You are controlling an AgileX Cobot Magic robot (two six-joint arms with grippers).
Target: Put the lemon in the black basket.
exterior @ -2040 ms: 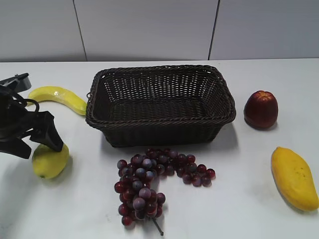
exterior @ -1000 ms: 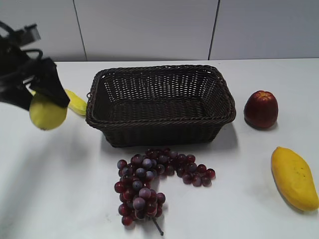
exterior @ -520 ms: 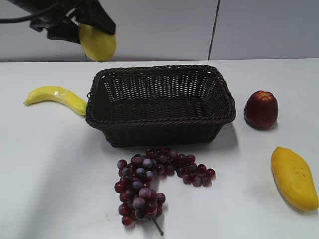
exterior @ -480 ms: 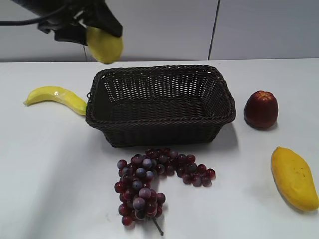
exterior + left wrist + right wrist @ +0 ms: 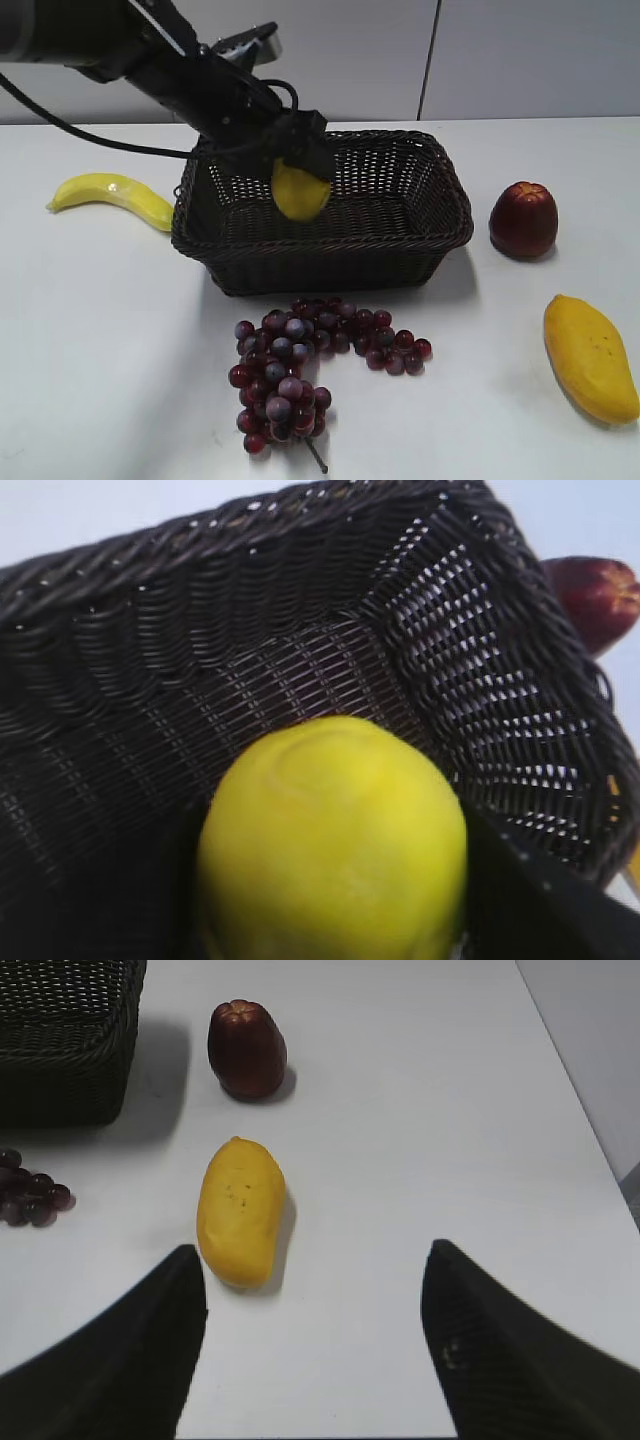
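My left gripper [image 5: 292, 160] is shut on the yellow-green lemon [image 5: 300, 192] and holds it inside the black basket [image 5: 440, 215], above the basket floor at mid-left. In the left wrist view the lemon [image 5: 335, 835] fills the space between the jaws, with the basket's woven wall [image 5: 480, 680] behind it. My right gripper [image 5: 315, 1335] is open and empty above bare table, near the mango; it is out of the exterior view.
A banana [image 5: 115, 195] lies left of the basket. Purple grapes [image 5: 305, 365] lie in front of it. A red apple [image 5: 523, 219] and an orange-yellow mango [image 5: 590, 357] are on the right; both show in the right wrist view, apple [image 5: 246, 1048], mango [image 5: 238, 1210].
The left arm lifted the lemon off the table at the left, carried it up and to the right over the basket rim, and lowered it into the basket.
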